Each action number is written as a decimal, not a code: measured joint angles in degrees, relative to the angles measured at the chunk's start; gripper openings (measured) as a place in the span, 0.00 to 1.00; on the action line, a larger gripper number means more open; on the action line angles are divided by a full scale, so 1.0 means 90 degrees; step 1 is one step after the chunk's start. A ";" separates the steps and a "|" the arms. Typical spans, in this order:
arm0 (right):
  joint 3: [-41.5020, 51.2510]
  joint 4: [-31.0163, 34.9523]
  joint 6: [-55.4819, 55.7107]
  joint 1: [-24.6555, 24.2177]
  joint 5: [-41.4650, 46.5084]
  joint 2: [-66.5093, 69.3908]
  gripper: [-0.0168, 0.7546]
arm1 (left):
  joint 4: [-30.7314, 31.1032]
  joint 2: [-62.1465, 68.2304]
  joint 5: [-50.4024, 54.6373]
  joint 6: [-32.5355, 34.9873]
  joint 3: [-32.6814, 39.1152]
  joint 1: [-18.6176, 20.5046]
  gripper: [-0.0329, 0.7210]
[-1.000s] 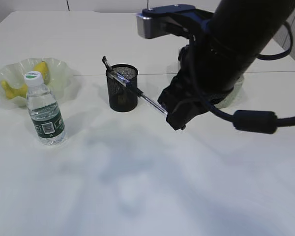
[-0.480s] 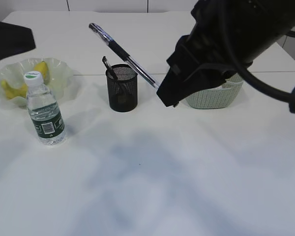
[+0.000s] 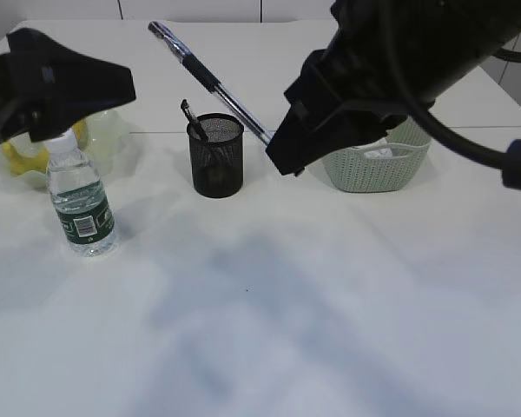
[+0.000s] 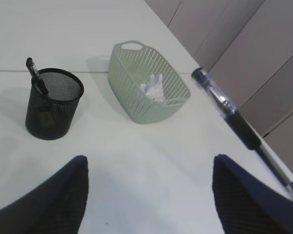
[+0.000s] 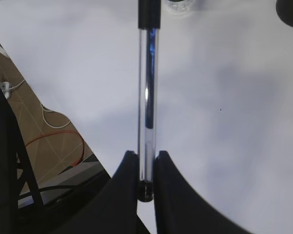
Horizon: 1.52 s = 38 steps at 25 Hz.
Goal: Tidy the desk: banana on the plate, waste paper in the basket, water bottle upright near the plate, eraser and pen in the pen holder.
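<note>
right gripper [image 5: 146, 163] pinching pen [image 3: 210, 82] by its end | pen slants up-left over holder [image 3: 215, 155] | left gripper [image 4: 149, 187] spread

Pale grey wall panels [image 4: 244, 44] with dark vertical seams fill the upper right of the left wrist view. Tan tiled floor [image 5: 49, 131] at the right wrist view's left carries red and white cables [image 5: 53, 139].

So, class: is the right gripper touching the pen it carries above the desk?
Touching. The right wrist view shows the right gripper with both fingers pressed against the clear barrel of the pen, no gap on either side.
</note>
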 joint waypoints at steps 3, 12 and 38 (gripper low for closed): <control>0.0000 0.0044 -0.0015 0.0000 -0.0163 0.0000 0.07 | -0.0359 0.0013 -0.0435 0.0005 0.0000 0.0000 0.80; 0.0000 0.0288 -0.0113 0.0000 -0.0666 0.0000 0.07 | -0.0860 0.0013 -0.1554 -0.0611 0.0000 0.0000 0.80; 0.0000 0.0592 -0.0445 0.0000 -0.0747 0.0000 0.07 | -0.0011 0.1621 -0.3626 -0.3700 0.0000 -0.0494 0.69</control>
